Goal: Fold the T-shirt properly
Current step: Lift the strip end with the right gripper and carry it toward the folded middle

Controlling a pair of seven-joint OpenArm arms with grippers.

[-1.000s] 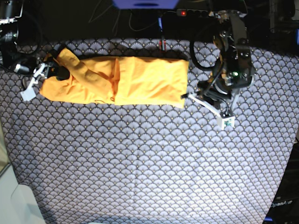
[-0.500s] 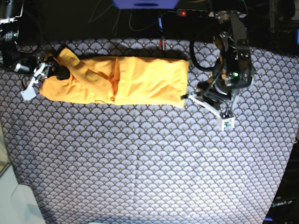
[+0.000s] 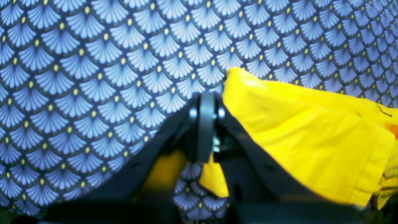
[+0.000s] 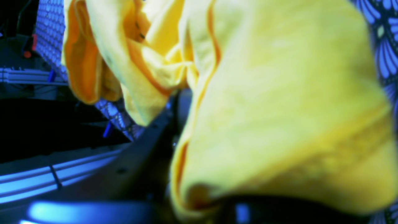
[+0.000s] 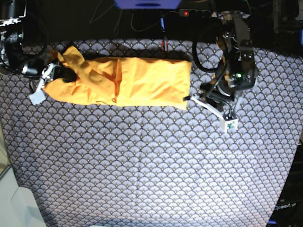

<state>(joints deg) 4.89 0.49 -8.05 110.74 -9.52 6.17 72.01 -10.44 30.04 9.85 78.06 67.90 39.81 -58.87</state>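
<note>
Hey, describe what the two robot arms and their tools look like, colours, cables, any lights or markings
Both arms are black. In the base view, the left arm is bulky, with looped black cables and a small green light; its tool has pale whitish parts and a small white block. The left wrist view shows its dark fingers pressed together. The right tool likewise has whitish parts on a black body.

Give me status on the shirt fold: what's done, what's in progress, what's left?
Done: T-shirt already lies as a long narrow band on the tablecloth. In hand: right gripper bunched into the collar end, left gripper shut at the hem corner. Left: folding the band end to end into a compact stack.
</note>
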